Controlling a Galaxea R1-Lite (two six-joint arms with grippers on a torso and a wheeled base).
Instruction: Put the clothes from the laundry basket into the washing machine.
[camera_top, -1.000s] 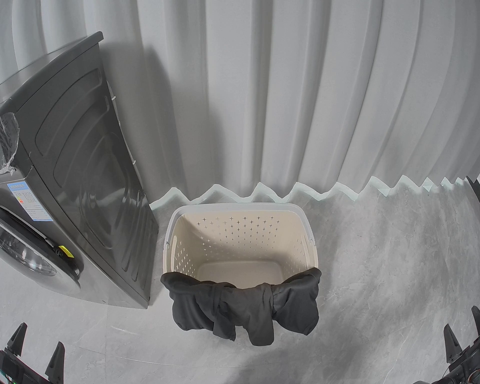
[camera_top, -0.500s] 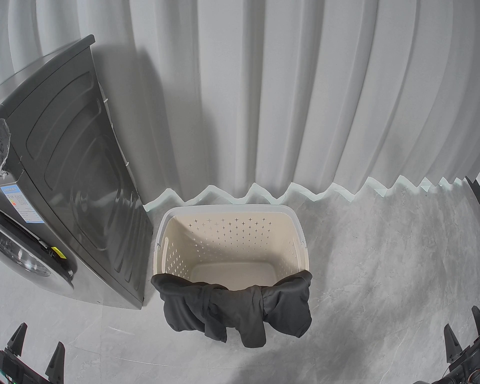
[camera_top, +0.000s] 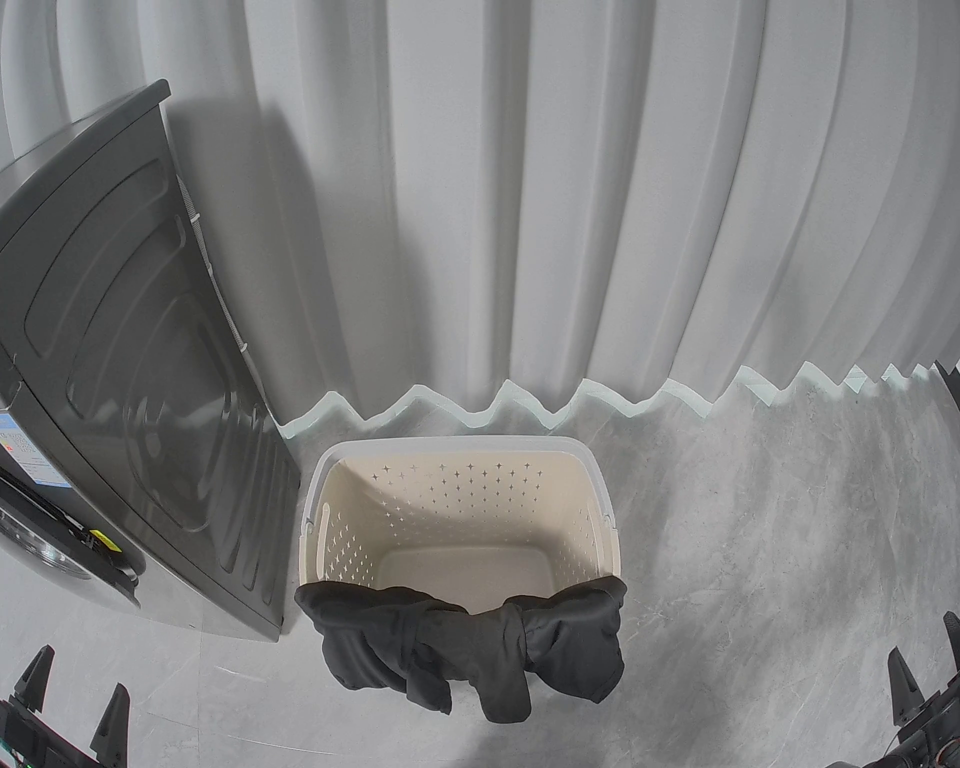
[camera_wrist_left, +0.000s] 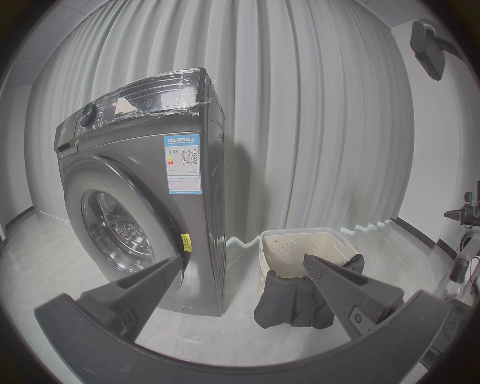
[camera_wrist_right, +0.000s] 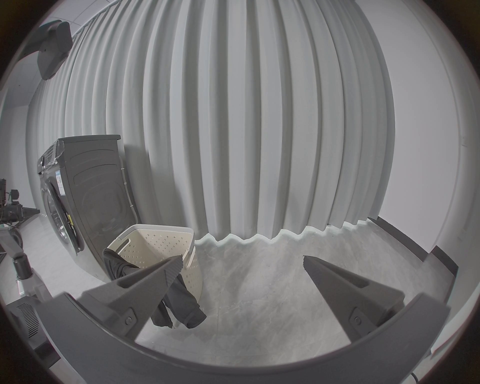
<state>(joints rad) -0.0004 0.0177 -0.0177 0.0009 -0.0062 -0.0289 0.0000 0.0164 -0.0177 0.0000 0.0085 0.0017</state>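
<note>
Currently both my left pincer (camera_wrist_left: 242, 262) and right pincer (camera_wrist_right: 242, 262) gape wide and empty. Ahead, between them, the dark, crumpled clothes (camera_top: 460, 640) drape over the near rim of the cream, perforated plastic laundry basket (camera_top: 455, 443). The boxy grey washing machine (camera_top: 130, 380) stands beyond my left pincer.

Grey marbled floor (camera_top: 780, 540), faint sheen. Standing on it: dark grey washing machine (camera_top: 130, 400) at robot's left; cream perforated laundry basket (camera_top: 460, 490) upright, just beside machine's side panel, narrow gap between. Zigzag hem of white curtain (camera_top: 520, 250) meeting floor behind both.
</note>
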